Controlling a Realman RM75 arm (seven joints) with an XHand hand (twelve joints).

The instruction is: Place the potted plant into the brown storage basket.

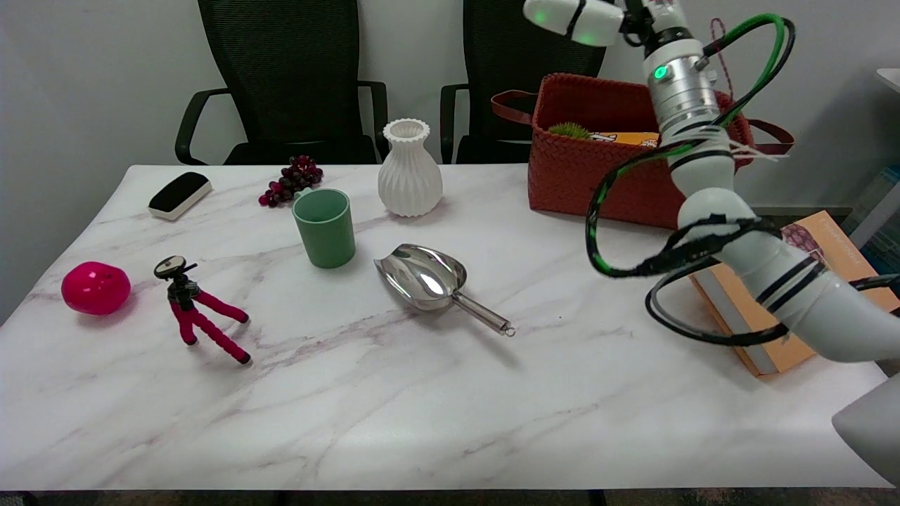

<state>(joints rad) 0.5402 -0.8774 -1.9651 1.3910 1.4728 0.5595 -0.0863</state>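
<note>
One view only, from a camera set above the near side of the counter (394, 393), looking down and across it toward the far wall. It stands near enough that the near edge runs along the bottom of the picture, while the far edge lies about a third of the way down. Two chairs (281, 77) show beyond the far edge. The right arm (738, 232) comes in from the lower right and rises out of the top of the picture.

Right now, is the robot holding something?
Cannot tell: its right hand is out of the picture above the basket. A plant already sits inside.
</note>
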